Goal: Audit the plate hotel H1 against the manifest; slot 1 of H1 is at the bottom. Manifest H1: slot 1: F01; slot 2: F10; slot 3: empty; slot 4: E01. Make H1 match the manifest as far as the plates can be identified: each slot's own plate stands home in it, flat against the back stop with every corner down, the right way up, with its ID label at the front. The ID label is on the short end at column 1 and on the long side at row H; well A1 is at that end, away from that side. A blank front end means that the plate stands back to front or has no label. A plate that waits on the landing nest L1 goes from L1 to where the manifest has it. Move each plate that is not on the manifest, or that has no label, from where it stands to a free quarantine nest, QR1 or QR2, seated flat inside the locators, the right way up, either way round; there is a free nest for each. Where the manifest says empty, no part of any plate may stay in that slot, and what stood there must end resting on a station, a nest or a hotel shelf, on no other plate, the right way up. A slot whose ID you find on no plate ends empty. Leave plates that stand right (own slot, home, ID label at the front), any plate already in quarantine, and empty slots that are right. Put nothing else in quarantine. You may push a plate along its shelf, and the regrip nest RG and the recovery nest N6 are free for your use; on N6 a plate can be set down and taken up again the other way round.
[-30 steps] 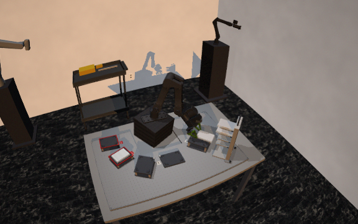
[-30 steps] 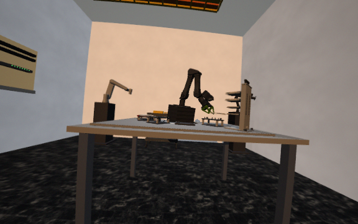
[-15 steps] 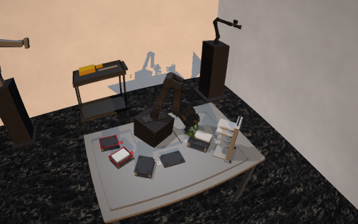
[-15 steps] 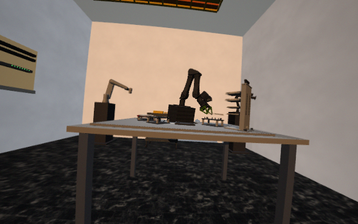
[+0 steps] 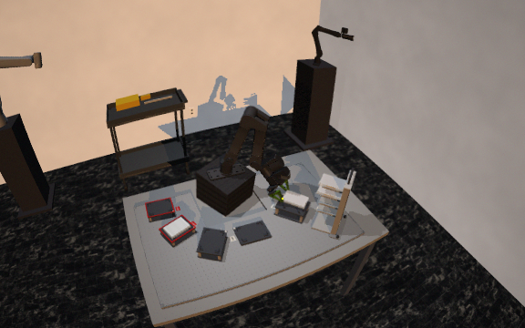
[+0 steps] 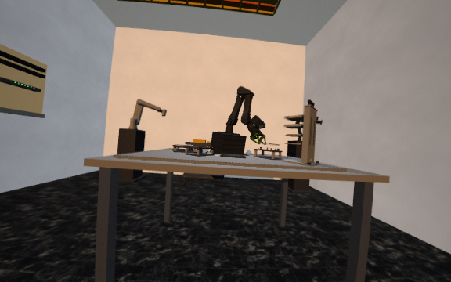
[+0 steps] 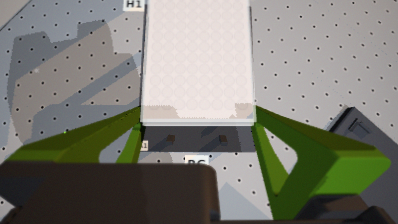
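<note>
My gripper [image 5: 285,194] [image 6: 262,142] [image 7: 198,111] is shut on a white plate [image 5: 296,199] [image 6: 274,144] [image 7: 197,60], with a green finger at each long side near its close end. The plate is level and hangs a little above the dark regrip nest RG [image 5: 292,212] [image 6: 274,150] [image 7: 197,145]. No label shows on the end facing the wrist camera. The hotel H1 [image 5: 342,210] [image 6: 309,133] stands beyond, with several pale shelves; its plates and labels cannot be told. Another white plate [image 5: 177,227] lies in a red-rimmed nest. The second red-rimmed nest [image 5: 159,209] is empty.
An empty dark raised nest [image 5: 212,244] and a low dark nest [image 5: 252,231] stand at the front middle of the table. A dark nest [image 7: 372,142] shows at the wrist view's right edge. The arm's dark base block [image 5: 226,193] [image 6: 229,143] stands behind them.
</note>
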Robot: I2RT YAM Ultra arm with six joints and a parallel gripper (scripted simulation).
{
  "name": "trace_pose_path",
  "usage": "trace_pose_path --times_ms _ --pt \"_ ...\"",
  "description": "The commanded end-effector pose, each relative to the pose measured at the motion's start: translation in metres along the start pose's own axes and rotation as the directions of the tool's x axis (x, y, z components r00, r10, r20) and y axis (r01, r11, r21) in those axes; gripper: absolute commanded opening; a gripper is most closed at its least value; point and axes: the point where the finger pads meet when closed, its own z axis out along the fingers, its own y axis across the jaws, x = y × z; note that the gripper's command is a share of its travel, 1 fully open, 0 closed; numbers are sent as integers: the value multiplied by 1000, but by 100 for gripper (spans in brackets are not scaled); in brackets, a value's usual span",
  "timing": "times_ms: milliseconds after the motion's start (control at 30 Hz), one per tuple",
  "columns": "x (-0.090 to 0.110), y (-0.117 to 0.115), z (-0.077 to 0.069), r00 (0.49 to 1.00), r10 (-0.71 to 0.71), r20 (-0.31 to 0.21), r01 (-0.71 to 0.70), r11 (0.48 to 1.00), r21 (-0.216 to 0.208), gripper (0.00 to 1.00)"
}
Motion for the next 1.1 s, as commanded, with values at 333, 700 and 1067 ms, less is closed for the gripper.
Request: trace_pose_path --times_ms 333,700,1067 --pt "-10 1 3 998 15 57 -15 1000 -4 86" --pt "-6 1 5 998 15 57 -15 1000 -4 86" --pt "-2 1 8 998 15 57 -15 1000 -4 86"
